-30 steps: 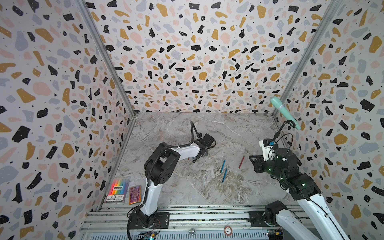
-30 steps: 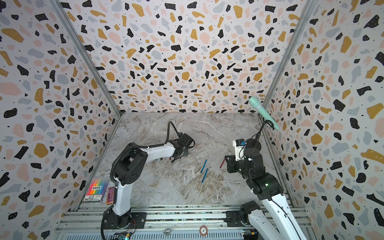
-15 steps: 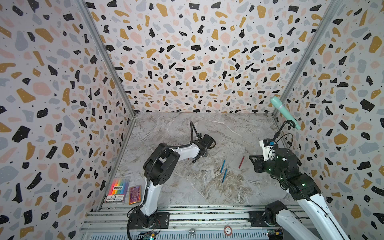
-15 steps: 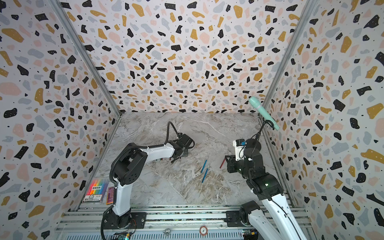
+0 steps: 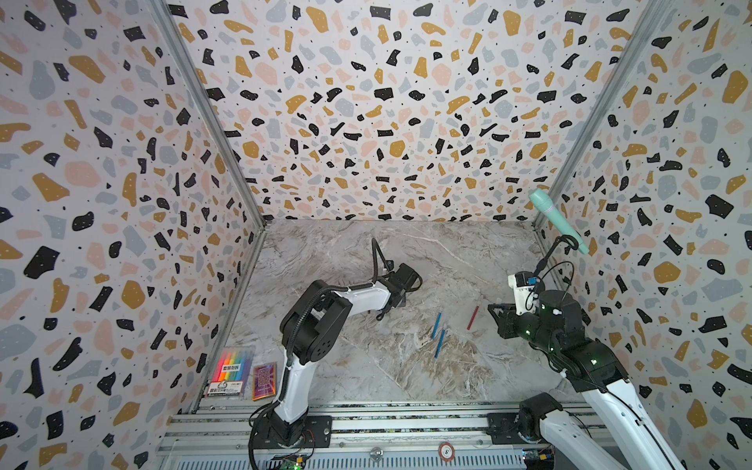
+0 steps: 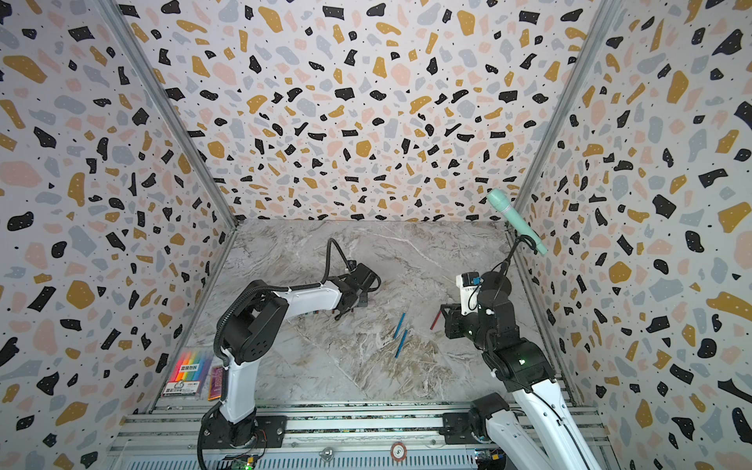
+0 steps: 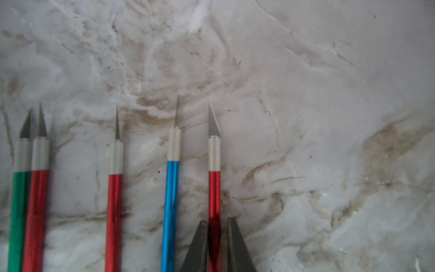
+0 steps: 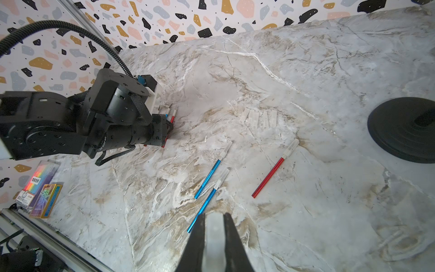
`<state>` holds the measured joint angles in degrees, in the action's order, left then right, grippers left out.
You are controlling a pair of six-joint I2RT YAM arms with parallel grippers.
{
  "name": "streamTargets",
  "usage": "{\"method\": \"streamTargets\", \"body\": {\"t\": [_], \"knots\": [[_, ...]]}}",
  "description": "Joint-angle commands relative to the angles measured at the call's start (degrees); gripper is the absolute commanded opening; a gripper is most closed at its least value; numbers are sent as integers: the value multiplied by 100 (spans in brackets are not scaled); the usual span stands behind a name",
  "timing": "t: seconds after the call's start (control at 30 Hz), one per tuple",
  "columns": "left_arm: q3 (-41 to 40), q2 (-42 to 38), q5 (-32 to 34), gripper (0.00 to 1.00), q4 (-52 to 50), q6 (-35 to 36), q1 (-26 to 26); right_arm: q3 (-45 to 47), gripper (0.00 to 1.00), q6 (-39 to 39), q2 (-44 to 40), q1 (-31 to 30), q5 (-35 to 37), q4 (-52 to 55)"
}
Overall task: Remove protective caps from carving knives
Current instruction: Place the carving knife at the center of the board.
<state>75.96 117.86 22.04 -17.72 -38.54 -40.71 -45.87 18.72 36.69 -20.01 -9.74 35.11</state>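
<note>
**Left gripper.** The jaws are parting. They are standing narrowly apart astride the shaft of the red knife, and a sliver of table is showing beside one finger, so the grip is being let go. Neither arm is shifting against the earlier top views, so this loosening is the only change.

The red knife is lying flat with its blade bare, pointing straight ahead of the fingers. To one side of the jaws, four more carving knives are lying parallel with bare blades:
- the blue knife, nearest the jaws;
- the second red knife;
- the third red knife, touching the green knife.

Judgement: a fifth uncapped knife is being added to the finished row.

**Centre.** Ahead of the right gripper, three knives are still wearing caps: the two capped blue knives and the capped red knife. Beyond them, the loose caps are lying side by side.

**Right gripper.** The fingers are pinching a clear cap and hanging above the table, near the tail of the closer blue knife.

Judgement: this cap is awaiting placement with the loose caps, and three knives are remaining.
</note>
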Motion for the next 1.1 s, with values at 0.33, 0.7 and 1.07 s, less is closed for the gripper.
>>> {"method": "streamTargets", "body": {"t": [0.33, 0.7, 1.07], "knots": [[82, 211, 62, 17, -936, 174, 54, 43, 0, -55, -39, -29, 49, -56], [361, 71, 109, 22, -1082, 220, 54, 46, 0, -46, -56, -29, 58, -48], [869, -179, -85, 25, -1298, 303, 54, 52, 0, -45, -64, -29, 66, -74]]}}
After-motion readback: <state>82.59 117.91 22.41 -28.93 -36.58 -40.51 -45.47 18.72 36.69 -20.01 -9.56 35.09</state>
